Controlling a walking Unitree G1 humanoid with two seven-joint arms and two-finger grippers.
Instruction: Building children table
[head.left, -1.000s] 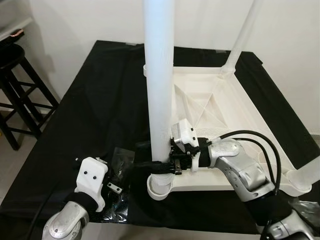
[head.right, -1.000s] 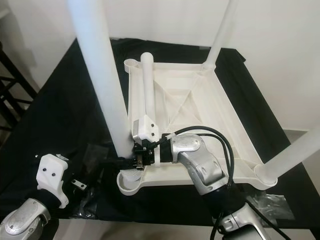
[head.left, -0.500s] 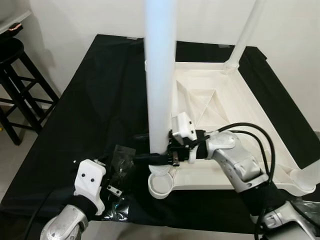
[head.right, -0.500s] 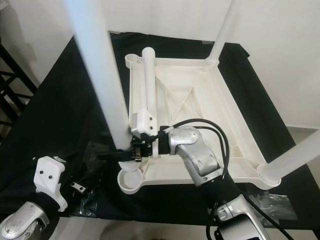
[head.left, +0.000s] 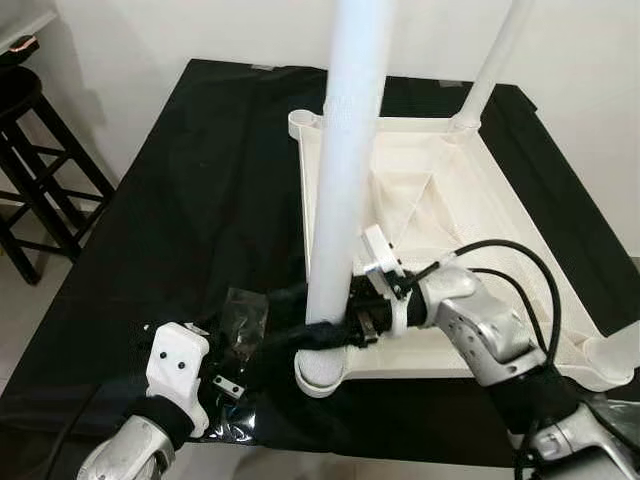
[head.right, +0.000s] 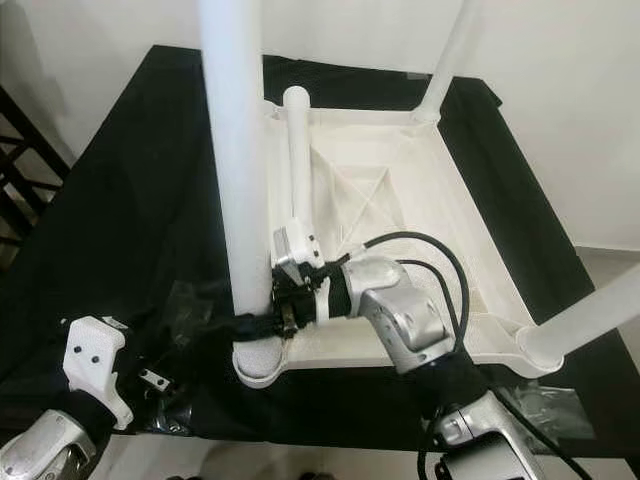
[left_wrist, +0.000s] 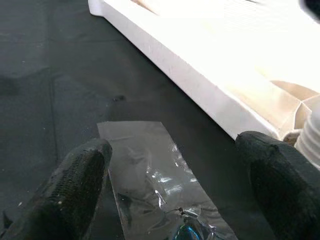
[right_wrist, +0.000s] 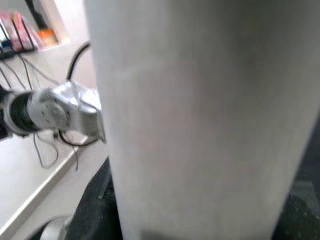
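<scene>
Step in hand: seating a table leg (head.left: 345, 170) into the near-left corner socket (head.left: 320, 368) of the upturned white tabletop (head.left: 470, 210), which lies underside-up on a black cloth (head.left: 190, 200).

Right gripper (head.left: 325, 330): closed around the lower end of the table leg, just above the socket. The black fingers wrap the tube from the tabletop side.

Left gripper (left_wrist: 175, 185): fingers spread wide, holding nothing. It hovers low over the cloth above a clear plastic bag (left_wrist: 155, 190), just beside the tabletop's rim and near the socket.

Key relation: the leg's long axis runs nearly upright, its top tilted slightly toward the far right. The foot of the leg sits at the mouth of the socket, directly below the right gripper. The coming move is judged to be a push or twist straight down along that axis. The right arm is the nearer and already engaged.

Seating depth: cannot be told; the gripper fingers hide the joint.

Leg appearance: smooth, plain white round tube, wide enough to block most of the right wrist view.

Other legs: one stands upright in the far-right corner (head.left: 495, 60); one shows at the near-right corner (head.right: 590, 315); a further white tube (head.right: 298, 160) lies along the tabletop's left side.

Risk: a tilted leg may bind in the socket.

Surroundings: a black stool (head.left: 40, 170) stands on the left.
</scene>
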